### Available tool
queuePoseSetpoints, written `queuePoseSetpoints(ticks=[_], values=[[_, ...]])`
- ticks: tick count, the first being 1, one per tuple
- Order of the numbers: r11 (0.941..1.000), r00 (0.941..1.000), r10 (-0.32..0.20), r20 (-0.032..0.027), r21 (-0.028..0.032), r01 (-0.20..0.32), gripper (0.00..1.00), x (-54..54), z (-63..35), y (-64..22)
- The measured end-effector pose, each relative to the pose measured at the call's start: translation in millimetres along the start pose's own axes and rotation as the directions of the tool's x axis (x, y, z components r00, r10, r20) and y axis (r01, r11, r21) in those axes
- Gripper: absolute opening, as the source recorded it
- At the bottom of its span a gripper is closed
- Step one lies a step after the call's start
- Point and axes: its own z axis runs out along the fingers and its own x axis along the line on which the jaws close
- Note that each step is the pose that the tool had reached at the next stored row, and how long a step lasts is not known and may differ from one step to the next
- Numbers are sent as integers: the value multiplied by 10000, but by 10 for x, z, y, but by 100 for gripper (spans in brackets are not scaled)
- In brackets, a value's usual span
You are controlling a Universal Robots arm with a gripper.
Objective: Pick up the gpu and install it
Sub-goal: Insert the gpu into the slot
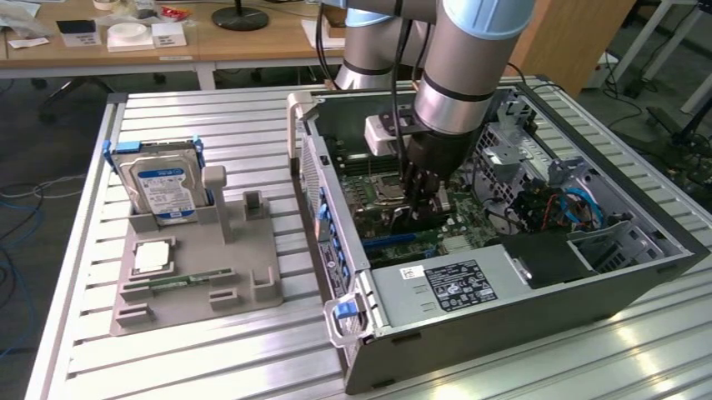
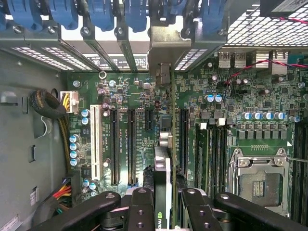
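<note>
Work is at the seating stage, by my reading. The gripper [image 1: 421, 218] hangs low inside the case [image 1: 579, 300], over the motherboard [image 2: 231, 96]. Its 2 fingers [image 2: 142, 209] are clamped on the gpu [image 2: 162, 166], which stands on edge between them, running toward the rear wall. In the wrist view the bracket [image 2: 166, 48] at the card's far end sits at the rear openings, beneath the blue clips [image 2: 101, 12]. The card lies between 2 long black slots [image 2: 131, 144]. Whether its contact edge has entered a socket I cannot tell.

Most of the risk is in alignment. If the card is tilted or slightly off the socket line, downward force would go into the board or the slot wall rather than the contacts, and could bend either. The bracket could also catch on the rear frame and cock the card. With only a narrow hold on a thin card, a jam could make it slip or twist in the fingers.

At the exterior view's left, the hard drive [image 1: 165, 187] and memory stick [image 1: 178, 283] rest in the fixture [image 1: 200, 250], well apart from the case.
</note>
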Motion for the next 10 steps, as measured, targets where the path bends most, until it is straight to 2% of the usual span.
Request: queuePoseSetpoints(ticks=[10], values=[[10000,10000,6,0,0,-6,27,-1,2,18]])
